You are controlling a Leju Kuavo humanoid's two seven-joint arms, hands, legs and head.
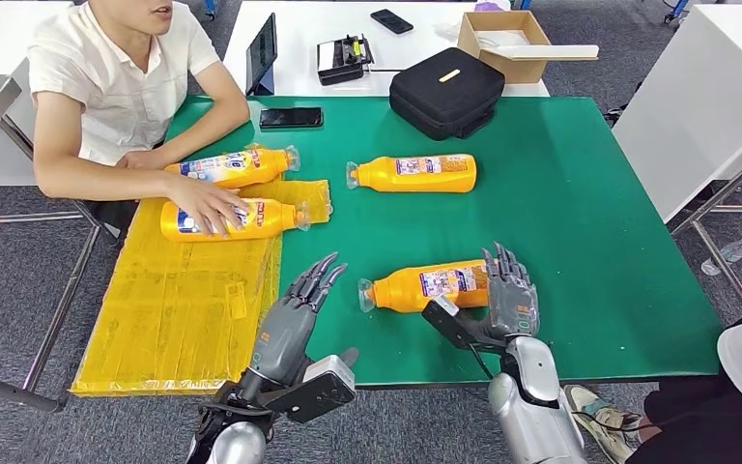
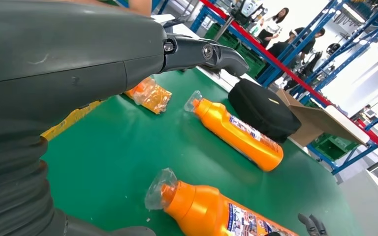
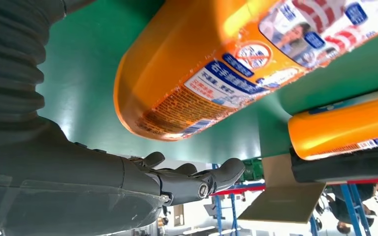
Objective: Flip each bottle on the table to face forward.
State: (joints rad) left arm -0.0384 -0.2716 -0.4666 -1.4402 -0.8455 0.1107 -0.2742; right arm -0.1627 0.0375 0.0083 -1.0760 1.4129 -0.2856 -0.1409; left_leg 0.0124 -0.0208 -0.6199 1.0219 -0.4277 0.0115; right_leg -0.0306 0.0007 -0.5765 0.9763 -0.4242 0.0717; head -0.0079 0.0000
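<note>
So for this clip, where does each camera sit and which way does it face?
Head view: high on the body, looking down at the green table; left hand and right hand show.
Left wrist view: behind the left hand, facing across the table.
Right wrist view: behind the right hand, close by the nearest orange plastic bottle.
All three share that bottle.

bottles (image 1: 415,173) lying on table (image 1: 580,222), case (image 1: 446,91) behind

Glossy plastic bottle (image 1: 423,286) (matt table (image 1: 580,222))
</note>
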